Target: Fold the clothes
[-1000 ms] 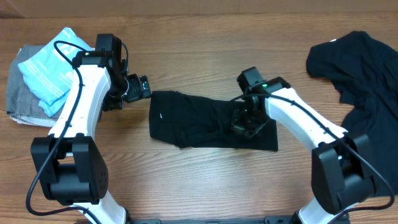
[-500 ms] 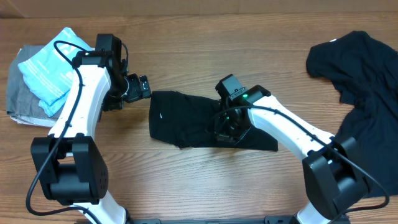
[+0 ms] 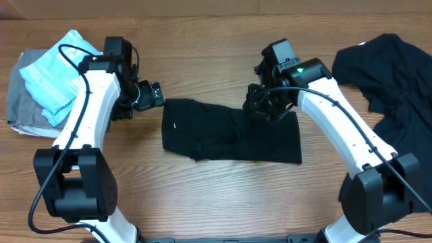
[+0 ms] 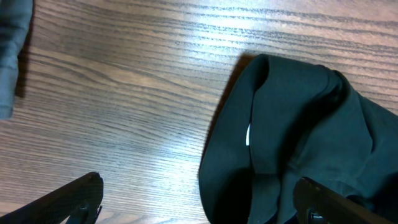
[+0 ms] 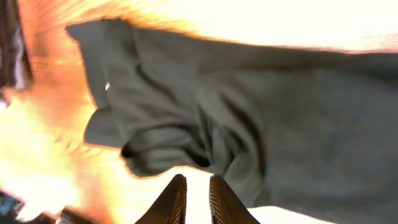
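Two black clothes on a wood-grain desk (image 3: 223,196) — one loose, one folded.

Only the overhead view takes in the loose black shirt (image 3: 398,88), rumpled at the right edge, and the stack at far left: a grey folded garment (image 3: 20,111) with a crinkly light blue packet (image 3: 50,74) on top. The folded black garment (image 3: 229,131) lies mid-desk as a soft oblong. The left wrist view shows its rounded fold and a small white mark (image 4: 248,134). The left gripper (image 3: 145,96) sits just off the garment's left end, jaws spread wide and empty. The right gripper (image 3: 266,104) hangs over the garment's far edge. Its wrist view — glare-washed — shows the fingertips (image 5: 177,196) barely parted, with nothing between them.
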